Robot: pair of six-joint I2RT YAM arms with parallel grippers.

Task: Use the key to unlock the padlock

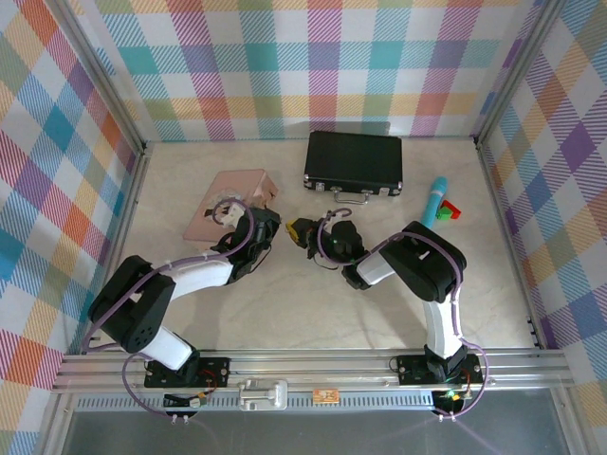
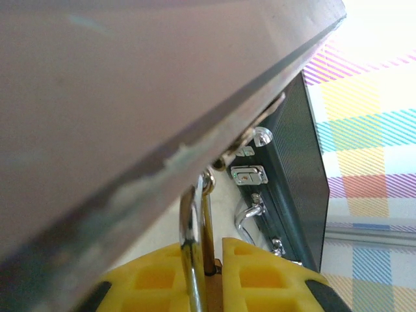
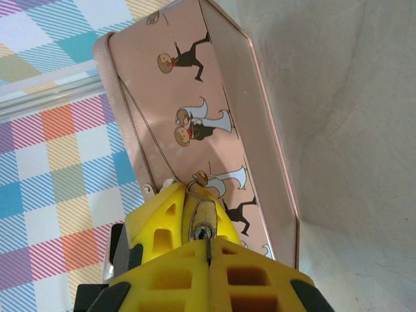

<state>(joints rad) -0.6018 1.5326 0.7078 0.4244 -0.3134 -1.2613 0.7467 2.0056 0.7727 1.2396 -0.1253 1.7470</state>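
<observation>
The brass padlock [image 2: 212,276] sits pinched between the yellow fingers of my left gripper [image 2: 214,250], which is shut on it. Its silvery shackle [image 2: 192,224] runs up to the clasp on the pink tin [image 2: 117,97]. In the right wrist view the padlock's [image 3: 204,221] keyhole end faces my right gripper [image 3: 209,246], which is shut on the key [image 3: 208,250]. The thin dark blade reaches the keyhole. In the top view the left gripper [image 1: 275,226] and right gripper [image 1: 305,230] meet tip to tip beside the tin [image 1: 228,204], and the padlock is hidden between them.
A black case [image 1: 353,161] lies behind the grippers, with its latches and handle [image 2: 250,214] close by in the left wrist view. A teal marker [image 1: 435,201] and red and green blocks [image 1: 450,210] lie at the right. Plaid walls enclose the table.
</observation>
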